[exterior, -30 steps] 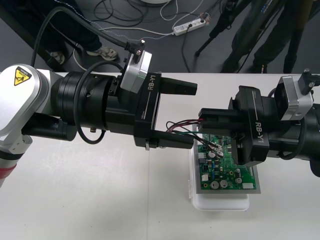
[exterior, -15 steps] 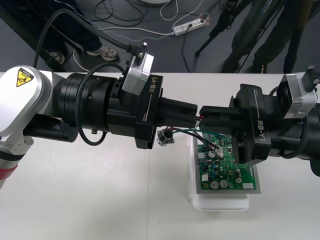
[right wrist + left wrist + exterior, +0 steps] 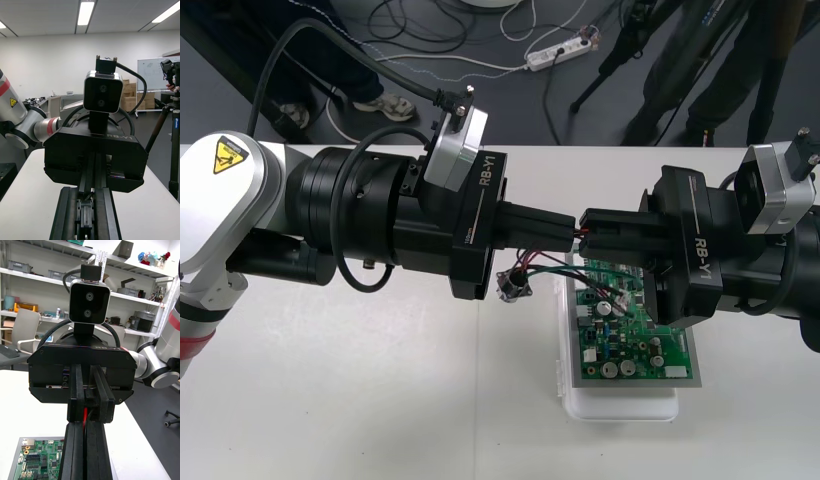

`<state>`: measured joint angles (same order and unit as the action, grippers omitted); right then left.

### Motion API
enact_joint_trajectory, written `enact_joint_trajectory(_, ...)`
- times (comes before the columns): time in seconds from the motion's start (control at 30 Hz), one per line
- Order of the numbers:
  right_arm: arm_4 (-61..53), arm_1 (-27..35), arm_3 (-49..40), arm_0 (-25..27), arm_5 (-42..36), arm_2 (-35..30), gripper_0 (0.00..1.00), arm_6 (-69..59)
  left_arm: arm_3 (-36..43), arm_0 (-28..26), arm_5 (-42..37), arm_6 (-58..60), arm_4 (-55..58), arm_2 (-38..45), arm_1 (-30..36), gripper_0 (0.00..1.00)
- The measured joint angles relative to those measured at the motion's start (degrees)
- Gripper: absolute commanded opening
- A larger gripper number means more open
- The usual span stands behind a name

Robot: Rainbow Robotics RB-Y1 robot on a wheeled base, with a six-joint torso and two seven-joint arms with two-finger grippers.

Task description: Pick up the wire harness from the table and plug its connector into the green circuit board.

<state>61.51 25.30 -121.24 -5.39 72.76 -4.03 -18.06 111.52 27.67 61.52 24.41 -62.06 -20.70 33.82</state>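
Note:
Over the table's middle the two grippers meet tip to tip. My left gripper is shut on the wire harness; in the left wrist view a red wire runs between its fingers. Facing it, my right gripper is shut on the harness's plug end. The red, black and green wires loop down below the fingers, and the round metal socket hangs from them just left of the board. The green circuit board on its white base lies under the right gripper.
The board's far left corner lies below the left gripper. Bare table spreads to the left of and in front of the board. Beyond the far edge, cables and a power strip lie on the dark floor.
My left gripper has gone from wide open to shut on the wires by the right gripper's tips. The socket has come out from behind the left gripper's lower finger and shifted slightly.

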Motion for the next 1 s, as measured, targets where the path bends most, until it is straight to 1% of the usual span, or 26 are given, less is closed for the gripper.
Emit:
enact_joint_trajectory(0.17,-0.07,0.00,0.00,0.00,0.14,0.00,0.01,0.00,0.00,0.00,0.00,0.00,0.12,-0.01,0.00,0.00)
enact_joint_trajectory(0.2,-0.07,0.00,0.00,0.00,0.21,-0.01,0.12,0.00,0.00,0.00,0.00,0.00,0.14,-0.04,0.00,0.00)
enact_joint_trajectory(0.23,-0.07,0.00,0.00,0.00,0.26,-0.03,0.29,0.00,0.00,0.00,0.00,-0.01,0.15,-0.07,0.00,0.00)
enact_joint_trajectory(0.27,-0.08,0.00,0.00,0.00,0.29,-0.03,0.38,0.00,0.00,0.00,0.00,-0.01,0.15,-0.08,0.00,0.00)
enact_joint_trajectory(0.33,-0.19,0.00,-0.01,0.00,0.84,-0.03,0.62,0.00,-0.03,0.00,-0.08,-0.01,0.16,-0.08,0.00,0.00)
enact_joint_trajectory(0.37,-0.24,-0.01,-0.02,0.00,1.18,-0.03,0.67,0.00,-0.03,0.01,-0.14,-0.01,0.16,-0.08,0.00,0.00)
enact_joint_trajectory(0.43,-0.26,-0.01,-0.04,0.00,1.52,-0.02,0.92,0.00,-0.04,0.12,-0.39,-0.01,0.19,-0.08,0.00,0.00)
enact_joint_trajectory(0.47,-0.27,-0.01,-0.05,0.00,1.54,-0.02,0.97,0.00,-0.05,0.19,-0.53,-0.01,0.25,-0.08,0.00,0.00)
enact_joint_trajectory(0.5,-0.31,-0.01,-0.05,0.00,1.54,-0.02,1.00,0.00,-0.06,0.26,-0.66,-0.01,0.34,-0.08,0.00,0.00)
enact_joint_trajectory(1.0,-1.02,-0.02,-0.06,0.00,1.60,-0.01,1.00,0.00,-0.13,0.50,-1.13,-0.01,0.96,-0.08,0.08,0.00)
